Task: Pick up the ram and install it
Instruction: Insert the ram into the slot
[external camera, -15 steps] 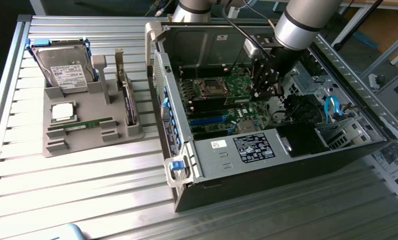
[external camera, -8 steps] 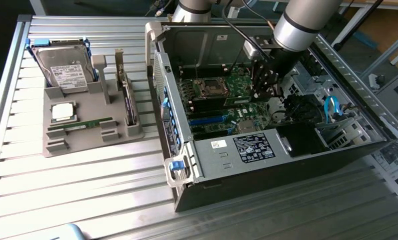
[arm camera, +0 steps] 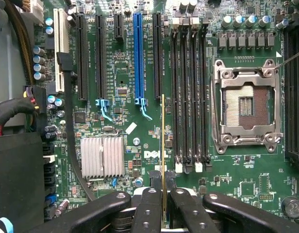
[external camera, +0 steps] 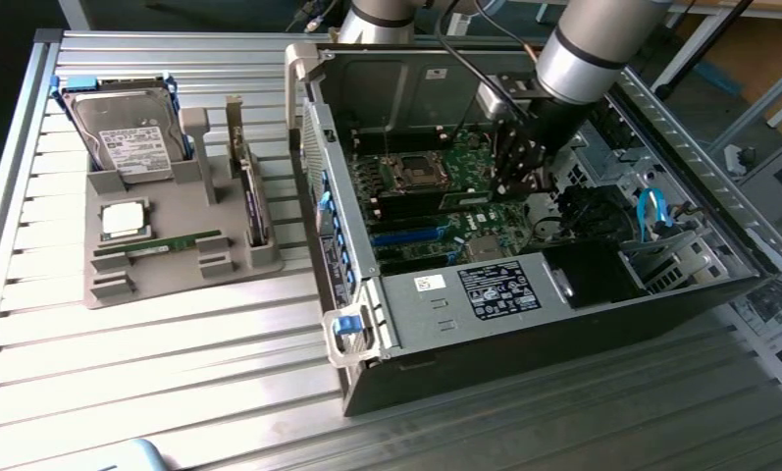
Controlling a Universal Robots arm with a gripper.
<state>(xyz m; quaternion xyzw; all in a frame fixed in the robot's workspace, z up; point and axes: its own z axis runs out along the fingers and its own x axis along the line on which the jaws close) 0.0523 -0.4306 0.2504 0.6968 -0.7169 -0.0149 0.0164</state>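
Note:
My gripper (arm camera: 163, 195) is shut on the ram (arm camera: 163, 145), a thin green stick seen edge-on between the black fingers (arm camera: 148, 206). The stick hangs above the green motherboard (arm camera: 120, 73), just beside the row of black memory slots (arm camera: 188, 97) and apart from them. In the exterior view the gripper (external camera: 519, 182) is lowered inside the open computer case (external camera: 495, 294), over the board. A second ram stick (external camera: 171, 242) stands on its edge in the grey holder (external camera: 116, 285) at the exterior view's left.
The open CPU socket (arm camera: 246, 107) lies past the memory slots. A silver heatsink (arm camera: 102, 156) and blue and black expansion slots (arm camera: 138, 53) flank the stick's other side. On the holder sit a hard drive (external camera: 129, 137) and a square CPU chip (external camera: 125, 218). Case walls surround the arm.

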